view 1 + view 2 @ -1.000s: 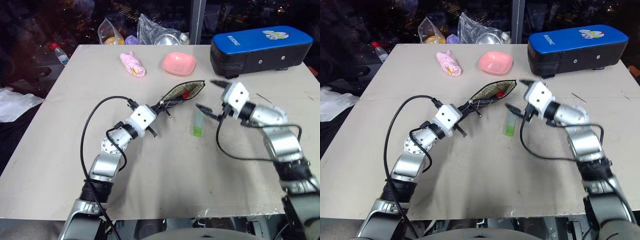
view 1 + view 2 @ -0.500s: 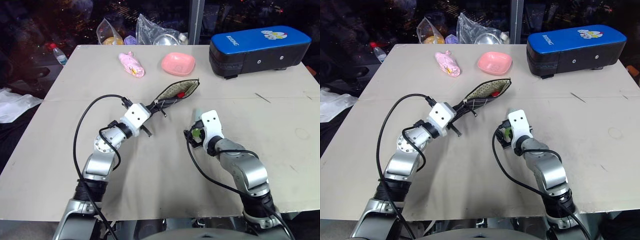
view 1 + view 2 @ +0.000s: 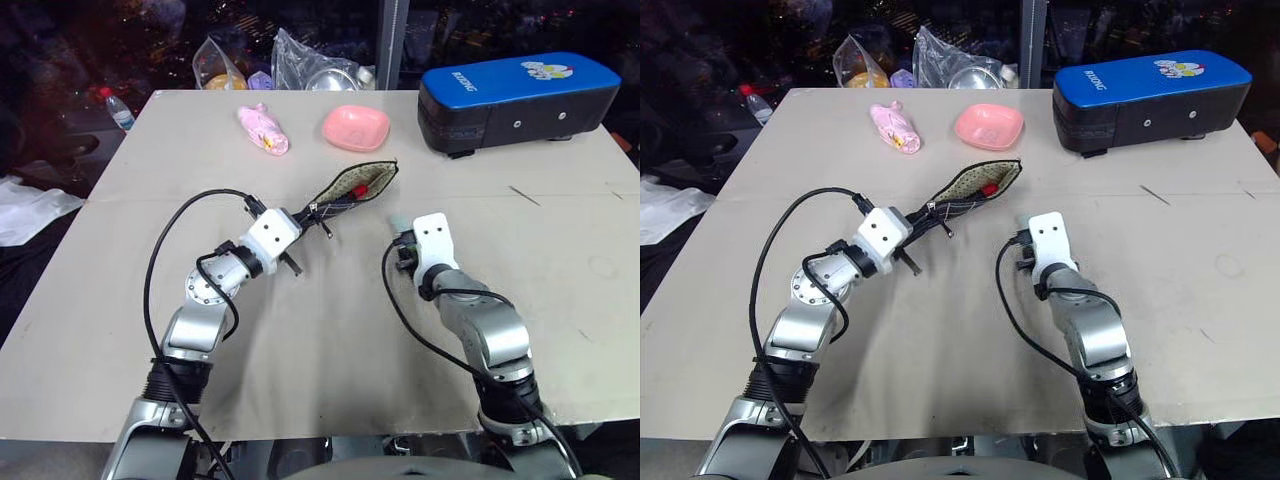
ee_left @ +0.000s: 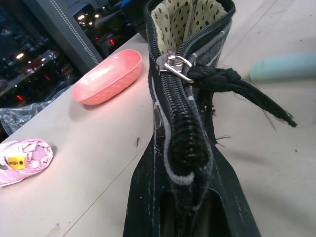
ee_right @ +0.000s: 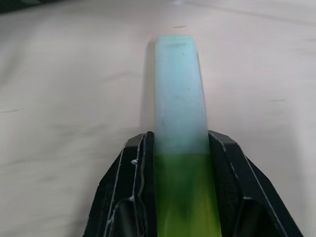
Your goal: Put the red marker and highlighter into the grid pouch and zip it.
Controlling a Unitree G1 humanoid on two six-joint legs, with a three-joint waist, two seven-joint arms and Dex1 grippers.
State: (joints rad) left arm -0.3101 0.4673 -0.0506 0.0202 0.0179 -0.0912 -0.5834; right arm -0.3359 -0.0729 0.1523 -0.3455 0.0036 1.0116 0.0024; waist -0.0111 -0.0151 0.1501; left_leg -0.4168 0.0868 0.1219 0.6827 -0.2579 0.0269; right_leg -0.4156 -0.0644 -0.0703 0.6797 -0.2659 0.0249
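The grid pouch (image 3: 352, 190) lies open on the table, its spotted lining showing, with the red marker (image 3: 372, 187) inside its mouth. My left gripper (image 3: 300, 218) is shut on the pouch's near end, just behind the zipper pull (image 4: 174, 65). The highlighter (image 5: 180, 98) lies flat on the table to the right of the pouch. My right gripper (image 5: 180, 143) is shut on it from both sides at the green cap end, and the mint body sticks out ahead of the fingers. The right gripper (image 3: 405, 250) points away from me, low over the table.
A blue-and-black hard case (image 3: 520, 95) stands at the back right. A pink dish (image 3: 357, 127) and a pink wrapped thing (image 3: 265, 128) lie behind the pouch. Plastic bags (image 3: 310, 65) and a bottle (image 3: 118, 108) sit past the far edge.
My right gripper swung from beside the pouch mouth down onto the highlighter, turned to point forward, and its fingers closed on it. The left gripper and pouch shifted a little to the left.
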